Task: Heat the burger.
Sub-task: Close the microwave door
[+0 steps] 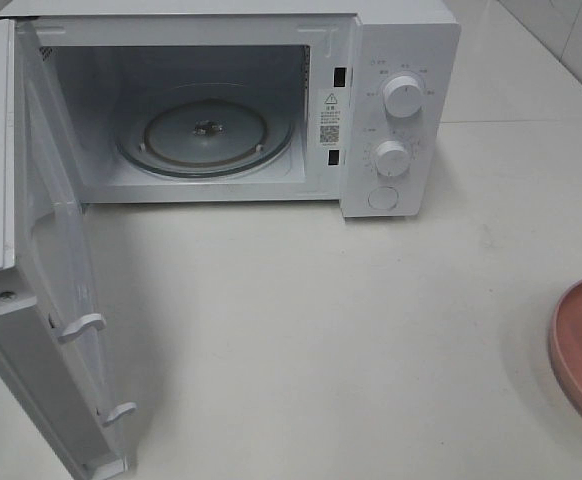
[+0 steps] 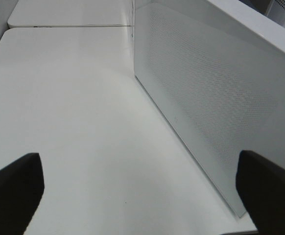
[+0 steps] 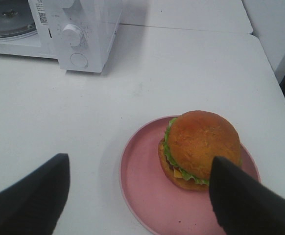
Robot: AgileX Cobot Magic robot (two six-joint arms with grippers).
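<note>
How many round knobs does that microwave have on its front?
2. The upper knob sits on the control panel, the lower knob directly beneath it; below both is a flat round button.

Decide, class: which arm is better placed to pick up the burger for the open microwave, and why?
The right. Its open claw hangs over the burger on the pink plate. The left claw faces only the microwave door, far from the plate.

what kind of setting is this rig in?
Probably a mock kitchen test bench: a white microwave with its door open, a burger on a pink plate, all on a bare white table.
</note>
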